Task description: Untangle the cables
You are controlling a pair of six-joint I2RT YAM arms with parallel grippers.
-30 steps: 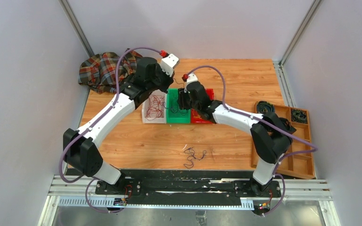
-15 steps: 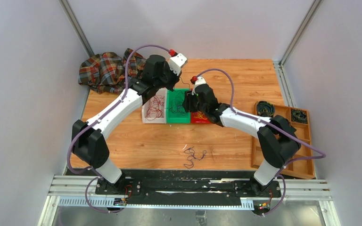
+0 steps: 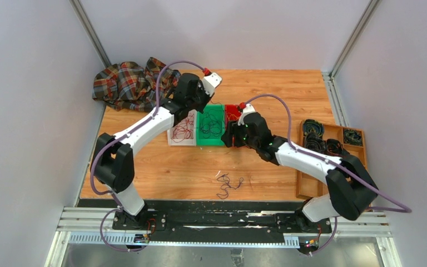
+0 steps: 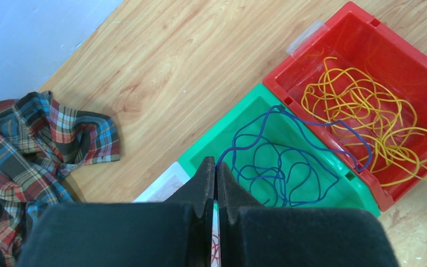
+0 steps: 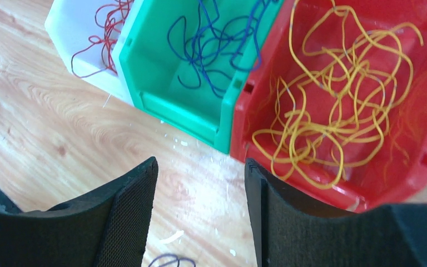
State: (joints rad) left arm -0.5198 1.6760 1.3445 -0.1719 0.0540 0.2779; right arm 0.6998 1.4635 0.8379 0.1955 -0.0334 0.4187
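Observation:
Three small bins stand side by side mid-table. The white bin (image 3: 173, 136) holds dark red cables (image 5: 103, 30). In the green bin (image 4: 200, 153) lies a looping blue-purple cable (image 4: 272, 167). The red bin (image 5: 422, 139) holds yellow cables (image 5: 333, 111). My left gripper (image 4: 216, 164) hangs over the green bin's back corner (image 3: 199, 107), shut on one end of the blue-purple cable. My right gripper (image 5: 200, 167) is open and holds nothing; it is above the bare table just in front of the green and red bins (image 3: 229, 136). A dark tangle of cables (image 3: 228, 184) lies on the table nearer the arms.
A plaid cloth (image 3: 125, 83) is bunched at the back left corner. A wooden compartment tray (image 3: 344, 192) with black coiled rings sits along the right edge. Grey walls close in the table on three sides.
My right gripper has opened wider and drawn back from over the green bin to in front of the red one. My left gripper has moved down, toward the green bin's back.

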